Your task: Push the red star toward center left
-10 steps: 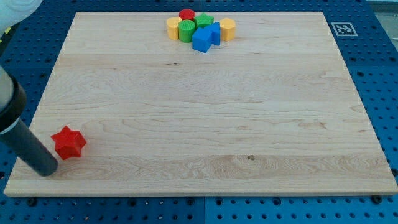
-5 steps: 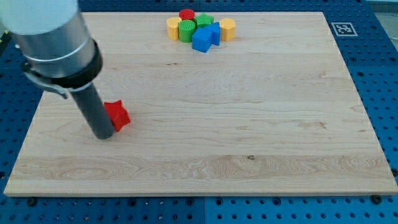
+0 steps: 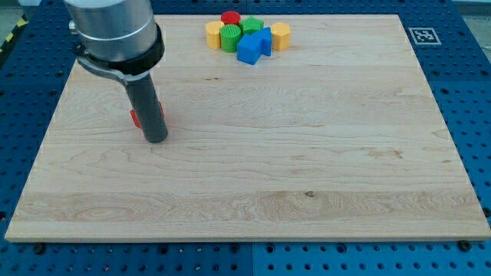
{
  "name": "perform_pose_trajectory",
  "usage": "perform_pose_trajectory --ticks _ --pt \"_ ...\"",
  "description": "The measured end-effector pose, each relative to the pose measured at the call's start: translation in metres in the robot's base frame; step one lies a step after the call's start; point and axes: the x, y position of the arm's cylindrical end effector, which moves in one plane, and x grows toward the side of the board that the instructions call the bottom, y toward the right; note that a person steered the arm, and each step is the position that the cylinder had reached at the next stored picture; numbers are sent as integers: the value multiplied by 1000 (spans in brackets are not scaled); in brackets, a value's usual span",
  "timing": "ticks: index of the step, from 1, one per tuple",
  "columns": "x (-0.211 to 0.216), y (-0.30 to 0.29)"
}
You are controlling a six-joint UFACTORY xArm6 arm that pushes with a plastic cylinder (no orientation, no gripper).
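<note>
While my tip [image 3: 156,139] sits below it, rod mostly hides red star [image 3: 135,118].

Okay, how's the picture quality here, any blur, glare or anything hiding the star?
In the camera view, lighting is even and the focus sharp; there is no strong glare on the wooden board. My tip and its rod cover most of the red star, so only red slivers show. The block cluster at the view's top is crisp.

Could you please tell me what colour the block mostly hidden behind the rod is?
Red: the star peeks out beside my tip in the camera view.
</note>
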Motion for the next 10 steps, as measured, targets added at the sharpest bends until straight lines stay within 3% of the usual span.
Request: perform_pose_trajectory --ticks 2,4,5,6,10 --pt "-34 -32" --pt "-30 26" --pt "-52 30" --pt "-68 19" --pt "-64 -38"
